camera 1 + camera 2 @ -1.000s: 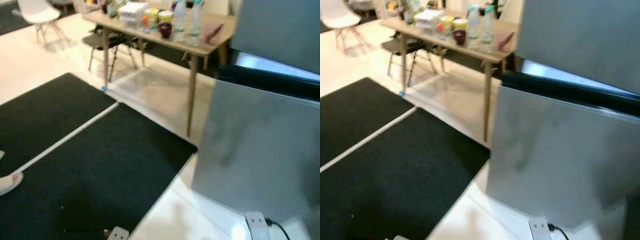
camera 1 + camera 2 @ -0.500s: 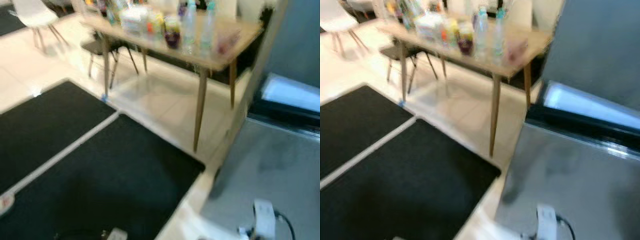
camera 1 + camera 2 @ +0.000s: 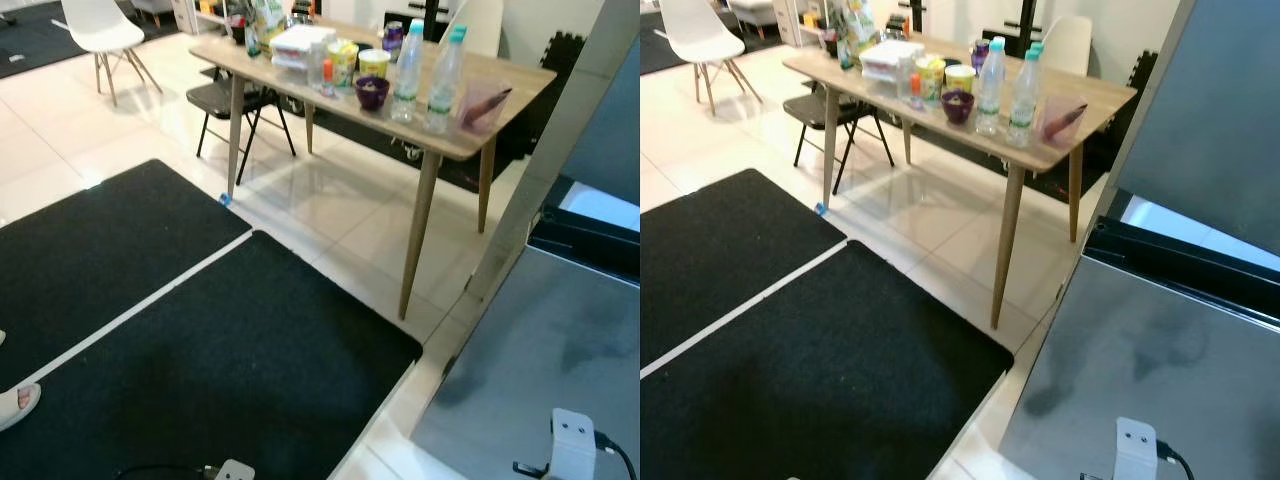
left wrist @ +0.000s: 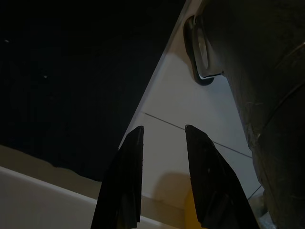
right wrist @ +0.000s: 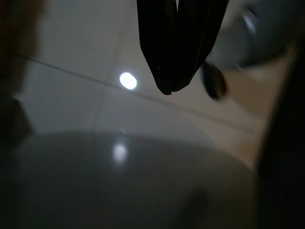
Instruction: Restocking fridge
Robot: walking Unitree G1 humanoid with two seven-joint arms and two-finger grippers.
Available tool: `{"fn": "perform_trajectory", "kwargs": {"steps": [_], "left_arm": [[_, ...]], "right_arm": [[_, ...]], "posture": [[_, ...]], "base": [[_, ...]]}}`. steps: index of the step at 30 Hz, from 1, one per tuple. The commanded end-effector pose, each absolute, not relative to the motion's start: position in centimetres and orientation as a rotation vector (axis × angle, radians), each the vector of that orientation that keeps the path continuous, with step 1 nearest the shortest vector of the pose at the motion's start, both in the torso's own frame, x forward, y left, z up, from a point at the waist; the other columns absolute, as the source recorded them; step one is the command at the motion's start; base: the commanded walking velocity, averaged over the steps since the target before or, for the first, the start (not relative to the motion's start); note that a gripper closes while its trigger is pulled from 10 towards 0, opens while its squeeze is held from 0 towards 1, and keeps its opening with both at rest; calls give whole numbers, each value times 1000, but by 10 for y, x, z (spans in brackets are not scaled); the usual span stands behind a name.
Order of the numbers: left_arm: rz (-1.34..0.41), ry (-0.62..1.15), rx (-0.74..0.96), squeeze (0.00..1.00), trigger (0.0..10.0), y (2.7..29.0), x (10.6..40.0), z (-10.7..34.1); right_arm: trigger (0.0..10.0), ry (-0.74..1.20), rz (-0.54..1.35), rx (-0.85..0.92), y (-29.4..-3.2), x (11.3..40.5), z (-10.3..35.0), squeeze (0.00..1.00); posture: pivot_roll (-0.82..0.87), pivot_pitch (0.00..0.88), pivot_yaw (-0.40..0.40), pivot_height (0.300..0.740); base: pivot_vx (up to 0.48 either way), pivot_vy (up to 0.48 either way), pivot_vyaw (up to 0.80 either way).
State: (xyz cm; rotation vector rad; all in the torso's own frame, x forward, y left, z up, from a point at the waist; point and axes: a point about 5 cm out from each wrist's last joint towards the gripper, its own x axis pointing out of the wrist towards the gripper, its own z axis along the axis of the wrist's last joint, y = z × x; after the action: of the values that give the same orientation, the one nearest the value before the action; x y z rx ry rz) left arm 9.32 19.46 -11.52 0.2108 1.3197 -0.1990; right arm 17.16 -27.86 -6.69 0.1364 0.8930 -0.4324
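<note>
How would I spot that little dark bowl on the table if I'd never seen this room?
Find the long wooden table beside the grey fridge. At the end nearest the fridge stand two clear water bottles; the purple bowl sits just beside them, low, dark and open-topped, unlike the tall bottles and the yellow tubs behind it.

no readable text, bottle labels (image 3: 405,88) on the wooden table (image 3: 520,80) too small to read
</note>
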Motion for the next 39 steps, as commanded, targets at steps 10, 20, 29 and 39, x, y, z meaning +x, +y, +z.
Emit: {"fn": "perform_trajectory", "kwargs": {"steps": [10,20,29,39], "left_arm": [[-233,1100,183,0,10000,177,146,-101],[-233,1105,176,0,10000,177,144,-101],[-224,1104,170,0,10000,177,143,-102],[-208,1111,158,0,10000,178,139,-103]], "right_arm": [[10000,534,-353,331,-281,232,-25,0],[10000,354,-323,319,-284,283,20,0],[10000,248,-276,288,-280,315,55,0],[10000,235,-256,263,-276,324,64,0]], "posture": [[-55,0,-22,740],[-38,0,-22,740],[-23,8,-32,740],[-8,14,-38,740]], "base": [[0,0,0],[0,0,0],[0,0,0],[0,0,0]]}}
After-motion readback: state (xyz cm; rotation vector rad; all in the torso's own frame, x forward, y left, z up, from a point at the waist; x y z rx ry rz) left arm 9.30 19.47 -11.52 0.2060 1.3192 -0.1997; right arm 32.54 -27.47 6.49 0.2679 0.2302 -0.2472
